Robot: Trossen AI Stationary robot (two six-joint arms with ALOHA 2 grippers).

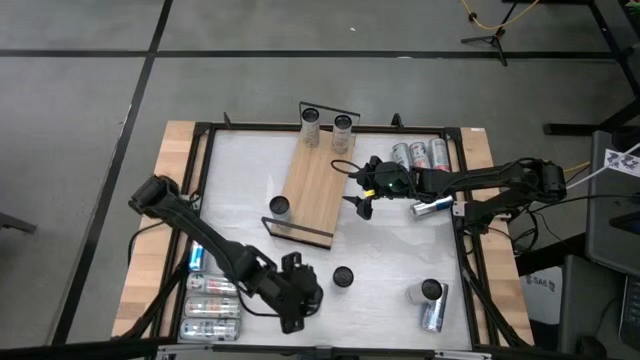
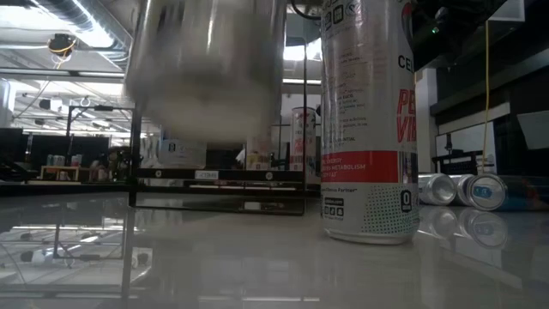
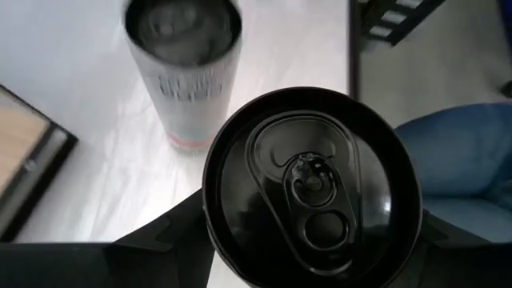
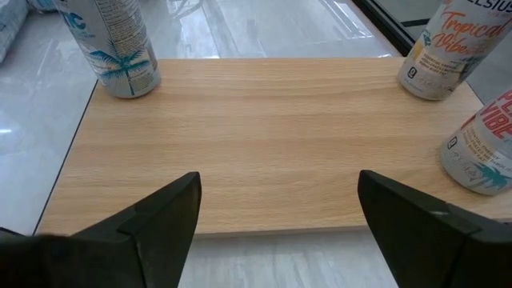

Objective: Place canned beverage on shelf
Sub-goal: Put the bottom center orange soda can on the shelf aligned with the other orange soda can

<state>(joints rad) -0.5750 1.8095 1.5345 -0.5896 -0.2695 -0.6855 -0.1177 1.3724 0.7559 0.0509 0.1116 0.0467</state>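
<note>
Shelf (image 1: 312, 185) carries three cans; your left gripper (image 1: 298, 293) holds a black-topped can (image 3: 312, 188), unplaced. Your right gripper (image 1: 366, 190) waits wide beside the shelf.

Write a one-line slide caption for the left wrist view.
Left gripper closed around a black-topped can, a second can upright on the white table beyond.

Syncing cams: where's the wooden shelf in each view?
High: shelf, angled, table centre.
Low: edge-on, behind and left of the standing can.
Left wrist: only a corner shows.
Right wrist: fills most of the view.
Landmark: lone can at one end.
</note>
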